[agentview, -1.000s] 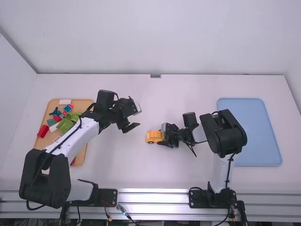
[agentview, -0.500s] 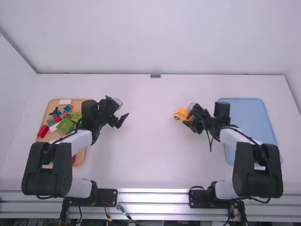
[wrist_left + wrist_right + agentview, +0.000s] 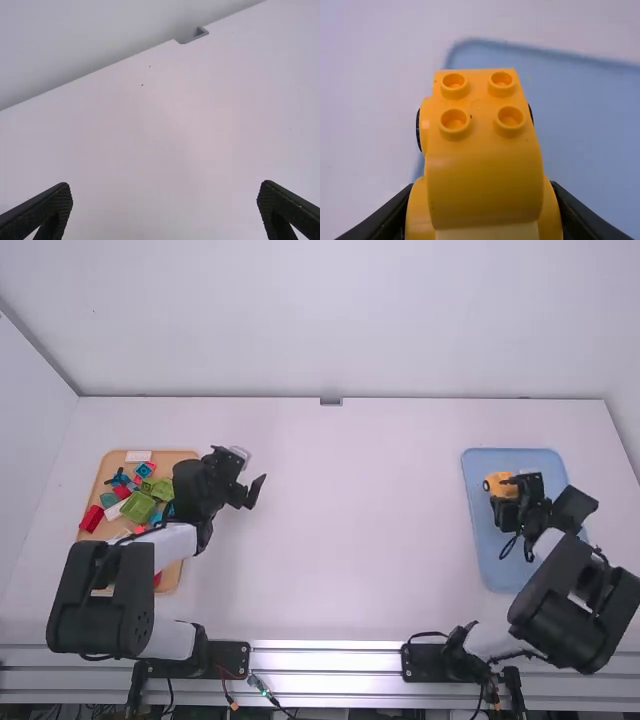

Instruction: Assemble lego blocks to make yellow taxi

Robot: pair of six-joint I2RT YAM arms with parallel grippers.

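- right tool (image 3: 482, 192) closed on the yellow taxi (image 3: 479, 110), over the ten o'clock part of the blue tray (image 3: 488, 550).
- ease it toward four o'clock, lower it level, release once it sits.
- left tool (image 3: 165, 190) wide open, empty.

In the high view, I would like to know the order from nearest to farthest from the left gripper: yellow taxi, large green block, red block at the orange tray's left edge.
Nearest to the left gripper first:
1. Large green block, left of the gripper.
2. Red block, farther left, at the tray's edge.
3. Yellow taxi, far to the right.
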